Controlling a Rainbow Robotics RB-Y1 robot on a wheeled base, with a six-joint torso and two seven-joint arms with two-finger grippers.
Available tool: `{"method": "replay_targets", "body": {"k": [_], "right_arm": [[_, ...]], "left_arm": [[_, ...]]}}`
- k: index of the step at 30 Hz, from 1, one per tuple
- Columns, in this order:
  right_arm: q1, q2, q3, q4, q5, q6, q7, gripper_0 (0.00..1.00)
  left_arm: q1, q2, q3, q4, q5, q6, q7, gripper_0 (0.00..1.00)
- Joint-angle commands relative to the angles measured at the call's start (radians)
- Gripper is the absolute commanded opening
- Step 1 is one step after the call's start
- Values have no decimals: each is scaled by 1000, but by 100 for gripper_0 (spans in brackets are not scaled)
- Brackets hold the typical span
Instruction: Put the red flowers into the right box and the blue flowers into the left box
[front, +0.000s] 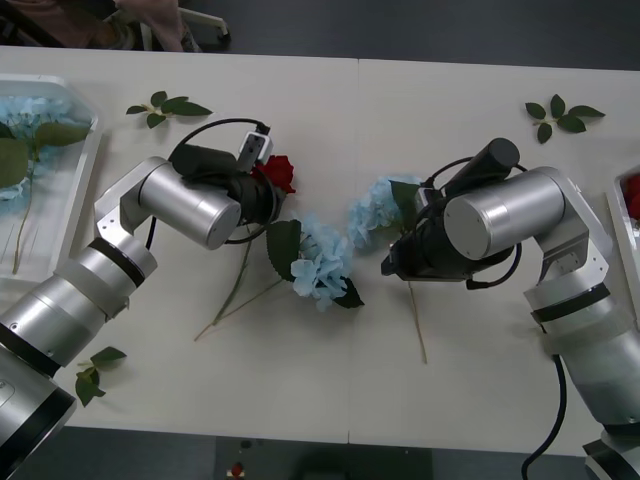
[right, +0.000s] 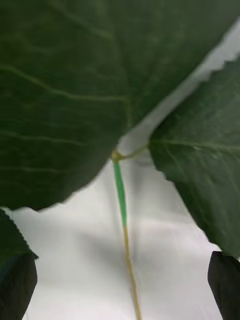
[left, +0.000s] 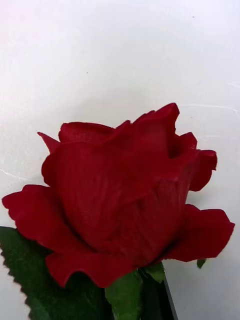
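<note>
Right gripper (right: 122, 290) sits low over a blue flower (front: 378, 208), fingers apart, stem (right: 120, 192) running between them. Close on the stem below the leaves. Left gripper (front: 262, 190) is at the rose (left: 125, 200); grip state unclear, probably holding.

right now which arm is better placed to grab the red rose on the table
Left. The left gripper is right at the red rose, whose bloom sits close before its wrist camera. The right gripper is over a blue flower's stem, black fingers open either side.
</note>
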Motion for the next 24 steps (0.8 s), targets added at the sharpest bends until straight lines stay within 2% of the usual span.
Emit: {"method": "replay_targets", "body": {"k": [1, 5, 7, 20, 24], "right_arm": [[-11, 1, 12, 27, 13, -58, -58, 100], [-10, 2, 31, 59, 22, -114, -53, 100], [-11, 5, 35, 65, 28, -122, -53, 100], [-11, 21, 51, 94, 62, -156, -50, 100], [-10, 25, 51, 94, 76, -157, -49, 100]], "left_arm": [[-33, 1, -21, -16, -6, -9, -43, 22], [-33, 1, -22, -4, -7, -9, -48, 4], [-34, 3, -22, 3, -9, -9, -54, 0], [-42, 9, -22, -5, -20, -34, -68, 0], [-66, 38, -16, -50, 51, -34, -60, 0]]}}
